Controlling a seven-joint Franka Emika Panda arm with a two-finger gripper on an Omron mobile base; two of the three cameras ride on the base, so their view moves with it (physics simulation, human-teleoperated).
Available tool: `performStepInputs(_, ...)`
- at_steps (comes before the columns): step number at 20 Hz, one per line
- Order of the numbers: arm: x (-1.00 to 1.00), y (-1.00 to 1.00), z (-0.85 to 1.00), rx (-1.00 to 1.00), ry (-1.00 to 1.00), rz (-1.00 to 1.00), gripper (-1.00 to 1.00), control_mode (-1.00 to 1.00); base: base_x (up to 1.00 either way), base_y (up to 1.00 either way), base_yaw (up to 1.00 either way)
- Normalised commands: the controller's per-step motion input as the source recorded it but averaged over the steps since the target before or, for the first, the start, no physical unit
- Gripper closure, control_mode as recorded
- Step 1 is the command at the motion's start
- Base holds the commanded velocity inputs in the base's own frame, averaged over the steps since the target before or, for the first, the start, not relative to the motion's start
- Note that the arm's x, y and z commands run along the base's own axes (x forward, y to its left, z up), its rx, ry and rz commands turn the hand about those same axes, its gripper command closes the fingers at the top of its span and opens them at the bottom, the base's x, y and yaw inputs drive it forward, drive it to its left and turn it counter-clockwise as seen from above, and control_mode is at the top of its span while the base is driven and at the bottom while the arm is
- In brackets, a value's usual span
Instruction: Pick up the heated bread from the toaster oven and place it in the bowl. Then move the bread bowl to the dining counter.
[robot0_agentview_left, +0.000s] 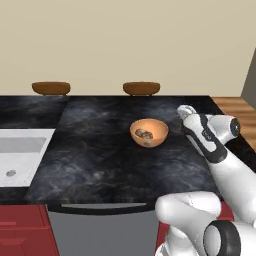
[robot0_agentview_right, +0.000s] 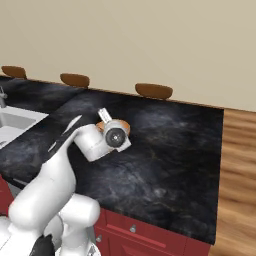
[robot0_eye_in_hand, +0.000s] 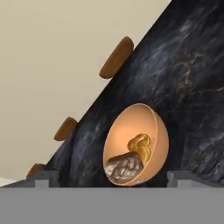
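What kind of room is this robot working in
Most likely a home kitchen, rendered. A sink is set into the worktop, red cabinets sit below the black stone counter, and brown stools line its far side like a dining bar. A bowl holding bread sits on it.

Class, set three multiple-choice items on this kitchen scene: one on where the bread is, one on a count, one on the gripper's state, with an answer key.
1. Where is the small golden-brown chunk of bread?
A. on the counter
B. in the round orange-tan bowl
C. in the sink

2. How many brown rounded stool seats show in the right base view?
A. one
B. three
C. five

3. The two-finger gripper is
A. open, beside the bowl
B. shut on the bowl
C. shut on the bread

Key: 1 B, it lies inside the bowl; 2 B, three seats line the black marbled counter's far edge; 3 A, fingertips stand apart either side of the hand view.
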Motion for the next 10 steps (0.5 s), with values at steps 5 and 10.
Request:
performStepInputs(5, -0.73, 0.05, 0.11, -0.08, -0.47, -0.06, -1.0, -1.0, 0.0, 0.0, 0.0)
performStepInputs(10, -0.12, 0.0, 0.0, 0.0, -0.02, 0.02, -1.0, -1.0, 0.0, 0.0, 0.0)
